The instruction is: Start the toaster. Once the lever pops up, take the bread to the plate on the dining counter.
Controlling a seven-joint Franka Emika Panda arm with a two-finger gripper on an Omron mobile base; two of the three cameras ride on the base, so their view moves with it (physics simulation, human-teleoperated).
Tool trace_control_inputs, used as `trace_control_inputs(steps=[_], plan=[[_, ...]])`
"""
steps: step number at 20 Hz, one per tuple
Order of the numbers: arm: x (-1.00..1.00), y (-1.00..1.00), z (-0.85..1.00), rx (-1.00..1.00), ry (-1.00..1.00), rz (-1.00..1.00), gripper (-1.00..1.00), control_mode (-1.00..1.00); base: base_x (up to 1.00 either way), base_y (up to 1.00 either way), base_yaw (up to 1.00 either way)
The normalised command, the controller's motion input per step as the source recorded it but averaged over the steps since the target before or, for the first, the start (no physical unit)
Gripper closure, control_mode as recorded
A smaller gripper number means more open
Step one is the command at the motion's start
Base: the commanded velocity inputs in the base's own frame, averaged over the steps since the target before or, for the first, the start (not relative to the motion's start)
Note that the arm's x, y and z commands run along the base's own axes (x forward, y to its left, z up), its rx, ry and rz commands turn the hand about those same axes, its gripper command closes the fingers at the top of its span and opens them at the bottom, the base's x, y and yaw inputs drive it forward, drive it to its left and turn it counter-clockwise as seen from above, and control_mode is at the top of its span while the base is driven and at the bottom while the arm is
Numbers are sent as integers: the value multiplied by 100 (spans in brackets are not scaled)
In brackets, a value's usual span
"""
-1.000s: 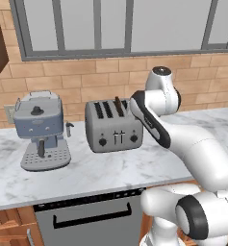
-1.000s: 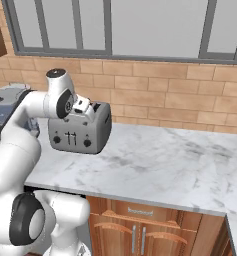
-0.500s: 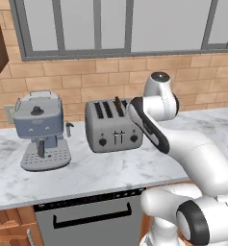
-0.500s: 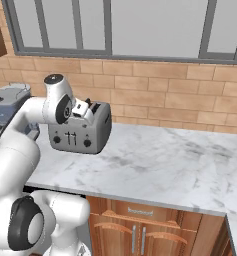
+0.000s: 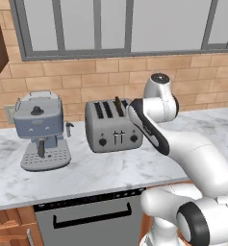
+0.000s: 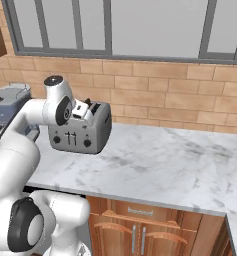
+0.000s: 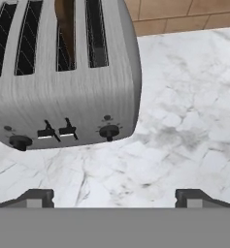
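**One slice of bread stands in the toaster while the open gripper waits above the worktop**

One thin dark brown slice of bread (image 7: 64, 19) stands upright in the third slot from the left of the toaster (image 7: 63, 92), its top edge poking above the slot. In the left base view the same slice (image 5: 118, 104) shows as a small dark tab on the toaster's top. The toaster is a boxy brushed grey metal body with four long slots; its front carries two black knobs and, between them, two small levers side by side. It sits on a white, grey-veined marble worktop (image 6: 160, 160) that runs along a tan brick wall (image 6: 155, 95) beneath a grey-framed window (image 5: 115, 24).

The gripper (image 7: 114, 196) holds nothing; its two dark fingertips stand wide apart, with bare marble between them. It hovers in front of the toaster and a little to the right of the toaster's front, clear of the levers and knobs. In the left base view the white arm (image 5: 183, 149) reaches in beside the toaster's right end.

To the left of the toaster, apart from it, stands a blue-grey espresso machine (image 5: 41, 129). Under the worktop are a dishwasher front (image 5: 86, 218) with a dark handle and wooden cabinet doors (image 6: 150, 230).
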Motion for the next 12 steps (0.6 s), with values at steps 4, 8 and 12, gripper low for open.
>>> trace_control_inputs(steps=[4,8,12], plan=[[1,0,-9,0,0,0,-100,-100,0,0,0],[0,5,-4,0,0,0,-100,-100,0,0,0],[0,18,-5,0,0,0,-100,-100,0,0,0]])
